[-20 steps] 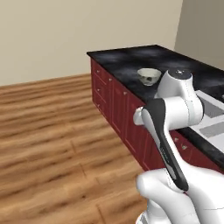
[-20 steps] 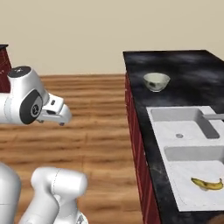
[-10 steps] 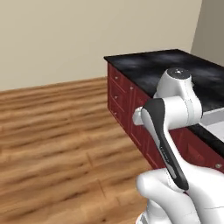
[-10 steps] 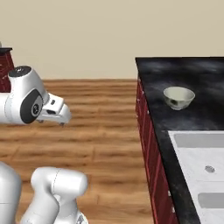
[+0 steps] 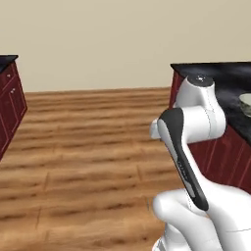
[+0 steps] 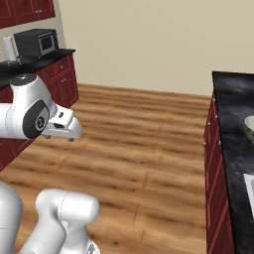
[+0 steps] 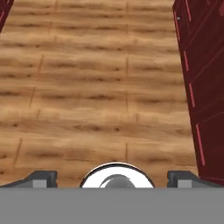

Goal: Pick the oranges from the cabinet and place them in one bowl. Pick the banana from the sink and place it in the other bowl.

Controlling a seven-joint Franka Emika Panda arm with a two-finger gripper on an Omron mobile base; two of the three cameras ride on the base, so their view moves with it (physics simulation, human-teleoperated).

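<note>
The gripper (image 7: 112,177) stands wide apart, holding nothing, above bare wood floor (image 7: 96,87). In the right base view, the other bowl (image 6: 249,125) sits well off to the hand's right on the dark counter (image 6: 233,99). In the left base view its rim (image 5: 245,102) peeks in at the right edge, clear of the arm. It's likely stiff and light; fruit should go in gently.

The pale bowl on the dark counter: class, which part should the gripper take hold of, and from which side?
The pale bowl stands upright on the dark counter, mouth up, so its thin rim is the likely grip: come from above, one finger inside the wall, one outside. The picture's edge cuts it off, so the best stretch of rim cannot be told.
</note>
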